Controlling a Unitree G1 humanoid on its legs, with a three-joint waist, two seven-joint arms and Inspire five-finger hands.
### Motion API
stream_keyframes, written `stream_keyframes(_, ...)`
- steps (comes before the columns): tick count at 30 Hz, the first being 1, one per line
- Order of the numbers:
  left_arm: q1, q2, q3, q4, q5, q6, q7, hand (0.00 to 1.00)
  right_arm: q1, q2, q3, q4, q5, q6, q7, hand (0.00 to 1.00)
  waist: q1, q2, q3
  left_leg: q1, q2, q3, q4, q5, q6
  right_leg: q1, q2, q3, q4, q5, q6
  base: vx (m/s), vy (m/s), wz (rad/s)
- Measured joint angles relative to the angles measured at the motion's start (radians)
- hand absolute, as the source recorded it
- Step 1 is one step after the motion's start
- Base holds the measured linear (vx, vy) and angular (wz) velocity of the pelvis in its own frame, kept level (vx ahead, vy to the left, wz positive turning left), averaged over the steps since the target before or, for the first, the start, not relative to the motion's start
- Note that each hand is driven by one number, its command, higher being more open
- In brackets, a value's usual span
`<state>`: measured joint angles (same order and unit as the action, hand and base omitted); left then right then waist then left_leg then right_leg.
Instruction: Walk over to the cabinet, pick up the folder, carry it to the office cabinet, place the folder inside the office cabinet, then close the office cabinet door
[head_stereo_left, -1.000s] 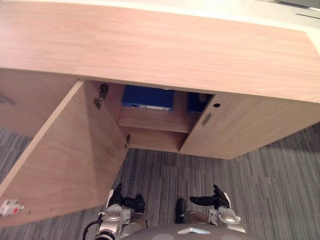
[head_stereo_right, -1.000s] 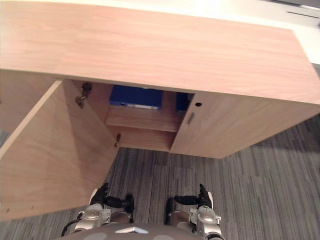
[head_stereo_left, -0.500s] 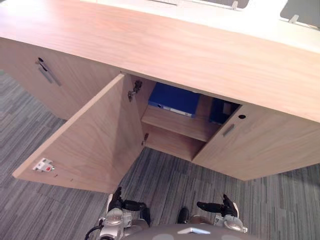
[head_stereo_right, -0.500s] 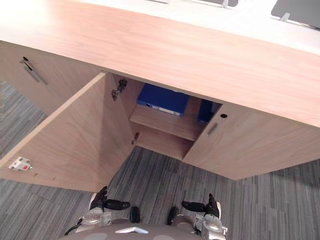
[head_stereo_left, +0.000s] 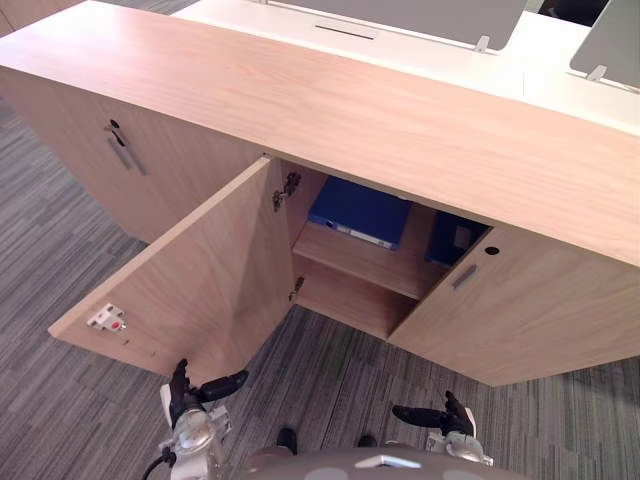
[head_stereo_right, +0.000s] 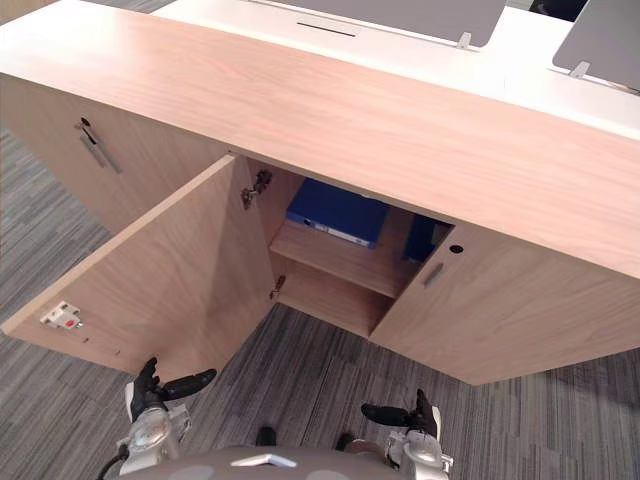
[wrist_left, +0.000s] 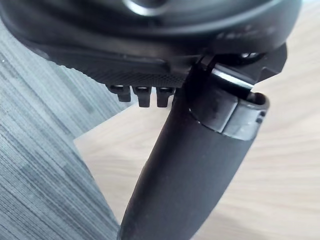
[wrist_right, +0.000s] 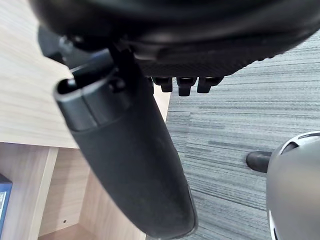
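A blue folder (head_stereo_left: 362, 212) lies flat on the upper shelf inside the low wooden office cabinet (head_stereo_left: 330, 110). The cabinet's left door (head_stereo_left: 200, 290) stands swung open toward me. My left hand (head_stereo_left: 190, 392) is low, just below that door's bottom corner, open and empty, thumb pointing right. In the left wrist view its thumb (wrist_left: 195, 165) shows against the door's wood. My right hand (head_stereo_left: 445, 415) hangs low over the carpet in front of the closed right door, open and empty. The folder's edge (wrist_right: 4, 205) shows in the right wrist view.
A second blue folder (head_stereo_left: 455, 238) stands behind the closed right door (head_stereo_left: 520, 320). Another closed door with a handle (head_stereo_left: 125, 155) lies further left. A white latch (head_stereo_left: 106, 319) sits on the open door's inner face. Grey carpet (head_stereo_left: 60, 300) surrounds the cabinet; a white desk (head_stereo_left: 400, 40) is behind.
The camera has shifted, so more of the cabinet's left side and the desk shows. My left hand has moved out to the left, toward the open door's bottom corner.
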<state>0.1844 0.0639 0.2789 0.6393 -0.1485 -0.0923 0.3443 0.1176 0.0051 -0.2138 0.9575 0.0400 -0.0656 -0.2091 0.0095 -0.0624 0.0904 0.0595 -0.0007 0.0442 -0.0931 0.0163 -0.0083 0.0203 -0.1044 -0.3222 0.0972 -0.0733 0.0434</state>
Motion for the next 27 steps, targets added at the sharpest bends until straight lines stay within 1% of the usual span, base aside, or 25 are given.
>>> stream_keyframes(5, 0.031, -0.024, 0.014, -0.085, -0.01, -0.007, 0.023, 1.0, 0.012, 0.0, 0.009, 0.0, 0.0, 0.0, -0.018, 1.0, 0.012, -0.008, -0.004, -0.003, 0.004, -0.008, -0.001, 0.006, -0.004, 0.0, 0.004, -0.001, 0.0, 0.0, -0.001, -0.04, -0.015, 0.04)
stream_keyframes(10, 0.033, -0.026, 0.014, -0.114, -0.018, -0.007, 0.035, 1.0, 0.012, -0.002, 0.039, 0.0, -0.001, 0.0, -0.021, 1.0, 0.012, -0.011, -0.005, -0.003, 0.005, -0.009, -0.001, 0.008, -0.004, 0.0, 0.006, -0.001, 0.0, 0.002, -0.003, -0.01, -0.002, 0.0)
stream_keyframes(17, 0.035, -0.028, 0.031, -0.131, -0.022, -0.015, 0.045, 1.0, 0.006, 0.001, 0.039, 0.001, -0.001, 0.007, -0.023, 1.0, 0.013, -0.021, -0.002, 0.0, 0.004, -0.008, -0.001, 0.008, -0.004, 0.005, 0.006, 0.001, -0.002, 0.004, -0.006, 0.0, 0.0, 0.0)
stream_keyframes(21, 0.046, -0.033, 0.085, -0.131, -0.062, -0.019, 0.061, 1.0, 0.002, 0.002, 0.038, 0.02, -0.001, 0.009, -0.035, 1.0, 0.013, -0.028, 0.0, 0.015, 0.004, -0.008, -0.001, 0.007, -0.004, 0.026, 0.007, 0.001, -0.014, 0.006, -0.007, 0.0, 0.0, 0.0)
stream_keyframes(27, 0.051, -0.039, 0.225, -0.124, -0.128, -0.043, 0.12, 1.0, 0.006, 0.002, 0.037, 0.024, -0.001, 0.009, -0.037, 1.0, 0.015, -0.027, 0.001, 0.025, 0.004, -0.01, -0.001, 0.006, -0.004, 0.035, 0.008, 0.002, -0.015, 0.006, -0.007, 0.0, 0.0, 0.0)
